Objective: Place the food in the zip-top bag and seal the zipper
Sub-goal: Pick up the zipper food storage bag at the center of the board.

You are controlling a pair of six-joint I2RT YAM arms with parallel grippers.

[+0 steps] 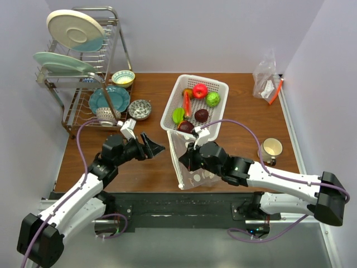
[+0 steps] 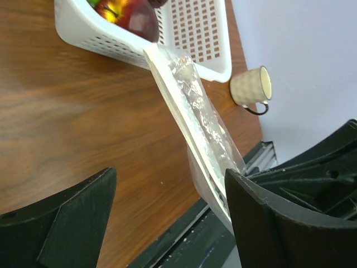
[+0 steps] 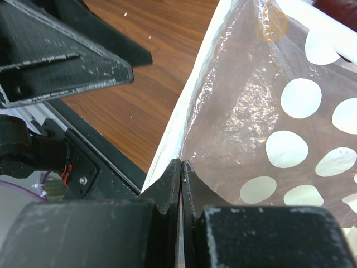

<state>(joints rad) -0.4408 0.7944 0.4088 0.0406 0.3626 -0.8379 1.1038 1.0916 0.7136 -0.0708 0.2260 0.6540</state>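
Zip-top bag at frame centre, against white basket — edge clamped in right end effector. Left end effector spread apart just left — food in basket, upper centre.

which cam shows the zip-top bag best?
Top external: the zip-top bag shows, partly behind the right gripper, from basket to table edge. Left wrist sees it nearly edge-on, a narrow strip. Right wrist sees a large dotted part close up, pinched in the right fingers.
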